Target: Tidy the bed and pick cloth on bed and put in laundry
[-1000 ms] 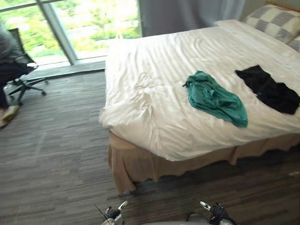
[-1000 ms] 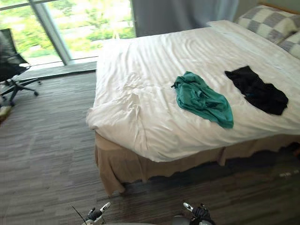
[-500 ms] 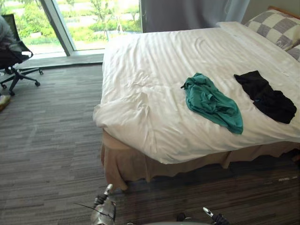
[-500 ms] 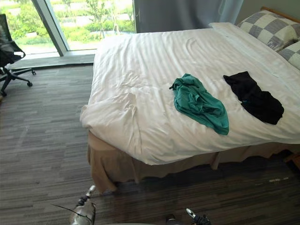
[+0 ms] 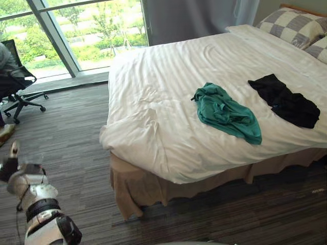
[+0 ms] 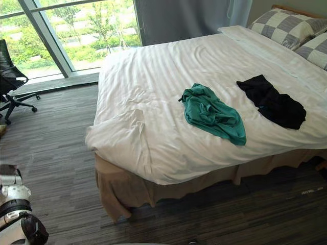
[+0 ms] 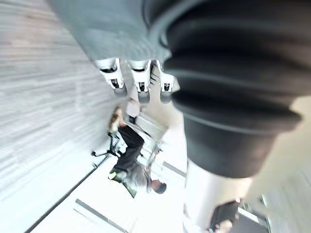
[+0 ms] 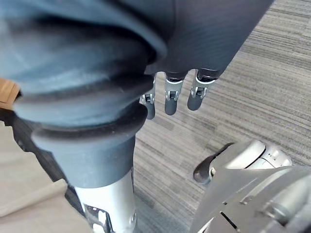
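Fingers (image 7: 139, 83) on the left hand (image 5: 9, 166) are sticking out straight and empty left of the bed (image 5: 153, 76), where two cloths, green cloth (image 5: 225, 112) then black cloth (image 5: 286, 99), are lying apart, and the right hand (image 8: 170, 99) is dangling loose, empty.

Crumpled green cloth (image 5: 227, 113) and black cloth (image 5: 286, 99) lie apart on white bed (image 5: 153, 76).

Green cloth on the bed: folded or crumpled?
Crumpled, not folded: the green cloth lies in a loose, wrinkled heap on the white bedcover, no neat edges, apart from the black cloth.
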You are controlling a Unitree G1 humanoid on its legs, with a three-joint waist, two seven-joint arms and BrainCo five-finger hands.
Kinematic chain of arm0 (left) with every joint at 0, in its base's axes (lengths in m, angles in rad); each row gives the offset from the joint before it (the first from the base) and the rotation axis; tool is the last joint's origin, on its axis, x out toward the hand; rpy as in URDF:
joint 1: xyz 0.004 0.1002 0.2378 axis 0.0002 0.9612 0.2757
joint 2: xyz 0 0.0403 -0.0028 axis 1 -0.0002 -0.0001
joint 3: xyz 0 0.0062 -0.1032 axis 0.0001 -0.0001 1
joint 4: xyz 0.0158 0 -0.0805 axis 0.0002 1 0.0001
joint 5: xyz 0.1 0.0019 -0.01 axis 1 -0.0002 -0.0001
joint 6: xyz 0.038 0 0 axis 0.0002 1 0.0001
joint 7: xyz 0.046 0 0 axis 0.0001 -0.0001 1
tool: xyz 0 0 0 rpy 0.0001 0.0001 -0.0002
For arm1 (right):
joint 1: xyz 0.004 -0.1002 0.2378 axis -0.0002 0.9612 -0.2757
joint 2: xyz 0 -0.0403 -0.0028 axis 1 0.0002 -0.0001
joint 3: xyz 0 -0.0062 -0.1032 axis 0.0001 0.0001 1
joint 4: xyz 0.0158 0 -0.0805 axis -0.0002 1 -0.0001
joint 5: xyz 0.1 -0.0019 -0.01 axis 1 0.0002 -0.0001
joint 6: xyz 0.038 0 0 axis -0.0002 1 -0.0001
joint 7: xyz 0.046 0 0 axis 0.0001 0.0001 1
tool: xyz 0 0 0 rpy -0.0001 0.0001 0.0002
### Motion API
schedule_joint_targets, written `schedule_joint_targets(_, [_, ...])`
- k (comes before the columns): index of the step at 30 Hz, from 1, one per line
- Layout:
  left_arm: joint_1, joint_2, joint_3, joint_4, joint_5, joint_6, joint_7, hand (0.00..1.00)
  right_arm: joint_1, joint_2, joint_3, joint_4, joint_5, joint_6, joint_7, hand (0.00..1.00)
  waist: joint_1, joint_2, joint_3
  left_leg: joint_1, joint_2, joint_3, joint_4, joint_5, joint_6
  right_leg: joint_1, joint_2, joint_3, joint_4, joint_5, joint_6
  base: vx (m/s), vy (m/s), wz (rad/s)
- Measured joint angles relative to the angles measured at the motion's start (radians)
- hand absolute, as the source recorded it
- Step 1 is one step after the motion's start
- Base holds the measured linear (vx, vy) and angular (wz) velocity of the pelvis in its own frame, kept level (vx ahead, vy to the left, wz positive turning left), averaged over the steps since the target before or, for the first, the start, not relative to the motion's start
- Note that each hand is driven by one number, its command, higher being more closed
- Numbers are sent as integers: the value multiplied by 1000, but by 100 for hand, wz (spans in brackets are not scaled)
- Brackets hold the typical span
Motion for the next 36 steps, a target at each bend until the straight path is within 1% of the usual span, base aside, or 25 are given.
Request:
schedule_joint_targets(2, [-67,1,-118,-50,146,1,23,0,2,0,-2,-4,8,-1,3,0,-3,-6,-4,-25,-2,0,-3,9,-1,-35,-1,2,15,0,0,0,0,0])
schedule_joint_targets(4, [-110,1,-193,-54,246,13,23,0,1,0,-2,-5,15,-2,18,0,-8,-7,-4,-46,-10,0,-8,19,0,-61,-2,3,23,0,-1,0,0,0])
schedule_joint_targets(5, [-126,0,-233,-62,297,18,22,0,-2,0,-3,-5,16,-3,23,0,-14,-10,-4,-54,-12,0,-14,27,2,-75,-2,3,30,0,-1,0,0,0])
schedule_joint_targets(6, [-145,-1,-285,-73,371,27,20,0,-11,-2,-4,-5,16,-7,28,0,-34,-2,4,-64,-15,-1,-21,36,4,-94,-4,4,35,1,-2,0,0,0])
schedule_joint_targets(8, [-192,-13,-341,-74,434,44,19,0,-29,-11,-24,-3,16,-7,37,0,-46,7,27,-73,-16,-1,-21,42,5,-113,-6,5,50,1,-3,0,0,0])
schedule_joint_targets(10, [-256,-21,-396,-70,493,59,16,0,-52,-12,-29,3,16,-6,39,0,-60,7,56,-88,-16,-2,-21,50,8,-128,-6,8,59,3,-5,-51,-18,-1])
schedule_joint_targets(13, [-351,-29,-458,-52,546,65,4,0,-84,-12,-27,5,16,-5,38,0,-62,3,88,-124,-17,-2,-22,61,14,-172,-7,10,75,6,-9,-56,-15,-2])
schedule_joint_targets(15, [-420,-29,-484,-5,571,72,-3,0,-114,-13,-17,5,16,-5,37,0,-64,-2,121,-149,-19,-2,-32,77,17,-206,-7,15,86,10,-13,-67,-14,0])
schedule_joint_targets(18, [-482,-29,-510,66,602,92,-5,0,-142,-19,7,1,18,-6,36,0,-65,-11,155,-188,-17,-1,-37,92,20,-253,-5,20,87,27,-19,-16,-14,-1])
schedule_joint_targets(20, [-529,-29,-530,133,651,116,-15,0,-158,-18,23,-13,37,-7,32,0,-68,-18,192,-221,-16,-2,-37,100,21,-285,-3,20,86,38,-23,0,0,0])
schedule_joint_targets(22, [-559,-29,-550,165,686,134,-26,0,-161,-16,35,-34,45,-8,31,0,-67,-21,215,-244,-17,-3,-37,105,22,-308,-4,20,86,43,-24,0,0,0])
schedule_joint_targets(23, [-580,-29,-557,185,704,136,-28,0,-167,-18,52,-36,52,-12,31,0,-68,-23,233,-254,-17,-3,-37,106,22,-317,-4,20,85,45,-24,0,0,0])
schedule_joint_targets(25, [-613,-29,-559,204,714,145,-41,0,-173,-18,76,-37,67,-19,31,0,-66,-27,240,-285,-17,-4,-37,111,23,-347,-6,19,86,48,-26,7,10,2])
schedule_joint_targets(28, [-672,-30,-562,225,725,147,-47,0,-176,-18,118,-63,84,-30,30,0,-62,-33,273,-322,-15,-7,-37,118,23,-380,-8,13,86,52,-26,15,15,7])
schedule_joint_targets(31, [-692,-31,-567,240,736,156,-54,0,-182,-23,173,-84,107,-40,19,0,-63,-37,289,-364,-14,-7,-38,123,18,-417,-12,5,86,54,-27,17,17,9])
schedule_joint_targets(32, [-699,-31,-581,240,737,157,-67,0,-189,-26,185,-91,117,-41,18,0,-62,-39,308,-369,-14,-2,-38,126,14,-419,-15,0,86,54,-27,19,18,11])
schedule_joint_targets(33, [-703,-32,-596,242,743,157,-79,100,-190,-31,206,-104,120,-41,17,0,-58,-43,314,-385,-13,0,-38,126,14,-434,-15,-1,86,55,-27,12,13,9])
schedule_joint_targets(36, [-742,-32,-625,281,759,155,-128,100,-208,-40,243,-114,130,-50,17,0,-54,-49,320,-437,-13,1,-38,136,16,-480,-17,-3,83,69,-28,-2,2,7])
